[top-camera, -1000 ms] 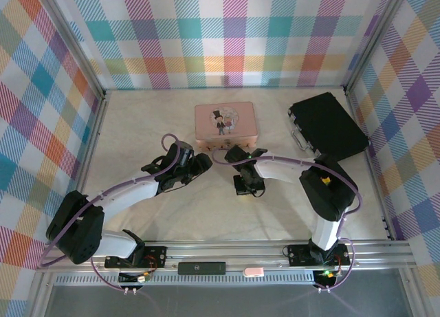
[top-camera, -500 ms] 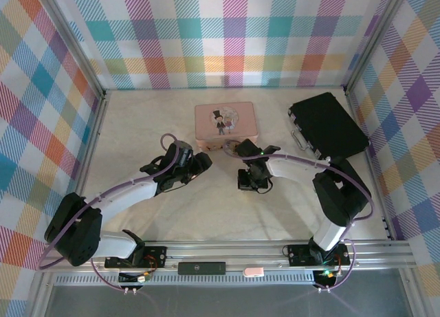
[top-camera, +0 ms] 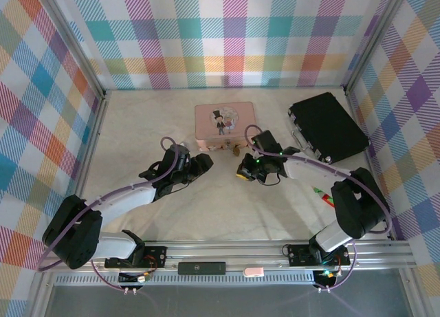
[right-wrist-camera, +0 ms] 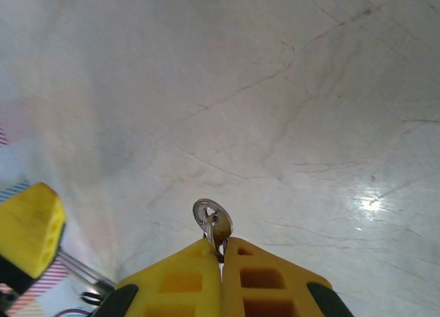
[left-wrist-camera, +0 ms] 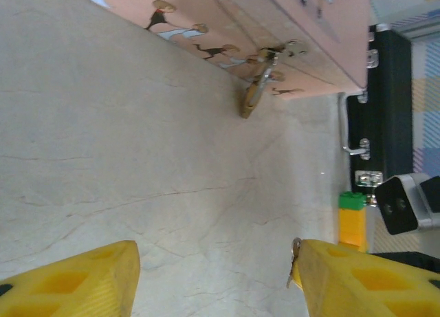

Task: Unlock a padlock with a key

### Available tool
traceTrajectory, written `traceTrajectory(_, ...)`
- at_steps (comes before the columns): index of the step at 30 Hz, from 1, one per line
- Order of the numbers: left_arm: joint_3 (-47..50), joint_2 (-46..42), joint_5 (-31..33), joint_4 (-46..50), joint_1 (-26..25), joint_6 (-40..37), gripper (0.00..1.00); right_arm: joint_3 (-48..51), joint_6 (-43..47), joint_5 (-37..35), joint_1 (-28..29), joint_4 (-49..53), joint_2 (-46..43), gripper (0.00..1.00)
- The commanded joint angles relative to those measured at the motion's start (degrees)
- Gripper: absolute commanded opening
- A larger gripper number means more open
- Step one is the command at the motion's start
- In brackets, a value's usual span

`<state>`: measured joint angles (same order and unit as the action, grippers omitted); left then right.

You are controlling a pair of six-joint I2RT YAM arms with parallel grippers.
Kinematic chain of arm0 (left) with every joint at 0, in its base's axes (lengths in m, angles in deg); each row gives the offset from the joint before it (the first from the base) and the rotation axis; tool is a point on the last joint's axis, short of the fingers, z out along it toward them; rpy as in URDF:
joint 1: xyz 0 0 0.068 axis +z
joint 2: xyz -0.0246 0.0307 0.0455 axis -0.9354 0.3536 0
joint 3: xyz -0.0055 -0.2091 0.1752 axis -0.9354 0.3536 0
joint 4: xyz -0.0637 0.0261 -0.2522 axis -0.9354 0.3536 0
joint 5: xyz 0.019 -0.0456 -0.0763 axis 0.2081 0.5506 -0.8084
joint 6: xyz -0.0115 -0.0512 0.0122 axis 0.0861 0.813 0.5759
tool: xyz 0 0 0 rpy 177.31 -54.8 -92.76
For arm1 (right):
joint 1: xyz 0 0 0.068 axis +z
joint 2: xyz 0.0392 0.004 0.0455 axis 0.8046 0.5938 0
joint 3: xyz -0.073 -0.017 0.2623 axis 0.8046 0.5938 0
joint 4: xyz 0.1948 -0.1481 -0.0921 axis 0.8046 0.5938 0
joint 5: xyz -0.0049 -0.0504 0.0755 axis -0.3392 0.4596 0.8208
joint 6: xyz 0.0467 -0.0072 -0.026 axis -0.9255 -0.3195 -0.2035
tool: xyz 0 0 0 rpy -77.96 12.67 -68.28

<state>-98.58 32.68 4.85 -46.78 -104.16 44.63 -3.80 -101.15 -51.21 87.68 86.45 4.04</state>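
A tiny brass padlock point(left-wrist-camera: 249, 101) hangs by its thin shackle from the clasp on the front of the pink tin point(left-wrist-camera: 323, 28). From above, the padlock point(top-camera: 237, 150) lies at the tin's point(top-camera: 225, 122) near edge. My right gripper point(right-wrist-camera: 221, 252) is shut on a small silvery key point(right-wrist-camera: 212, 219), whose round head sticks out past the yellow fingertips. In the top view that gripper point(top-camera: 245, 171) sits just in front of the padlock. My left gripper point(left-wrist-camera: 213, 265) is open over bare table, its fingers point(left-wrist-camera: 82, 279) wide apart; seen from above, the left gripper point(top-camera: 200, 164) is left of the padlock.
A black case point(top-camera: 326, 126) lies at the back right, its latches point(left-wrist-camera: 358, 148) facing the middle. A small striped object point(top-camera: 322, 194) rests on the table by the right arm. Plaid walls close in three sides; a metal rail point(top-camera: 227, 249) runs along the near edge.
My right gripper has carried the key back toward the padlock, its arm swinging out to the right. The left gripper stayed nearly in place and its jaws narrowed a little.
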Motion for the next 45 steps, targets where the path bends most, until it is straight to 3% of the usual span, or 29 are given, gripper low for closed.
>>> traceTrajectory(1, 1.2, -1.1, -2.2, -5.5, -0.9, 1.1, 0.59, 3.4, -8.1, 3.0, -0.8, -8.3, -2.3, 0.0)
traceTrajectory(10, 2.4, 0.8, -2.0, -9.7, -3.8, 4.4, 0.48, 7.7, -16.0, 5.0, -1.4, -19.0, -1.7, 0.0)
traceTrajectory(18, 2.8, 4.2, -1.7, -16.8, -5.4, 6.1, 0.44, 15.1, -33.6, 3.9, -1.5, -34.3, -1.5, 0.0)
traceTrajectory(34, 0.2, 14.0, -6.2, -28.4, -6.7, 7.0, 0.27, 19.7, -43.7, 4.9, -1.5, -43.9, -1.6, 0.0)
traceTrajectory(45, 1.4, 15.7, -8.4, -30.0, -6.9, 5.9, 0.26, 21.0, -45.2, 4.7, -1.5, -47.2, -1.0, 0.0)
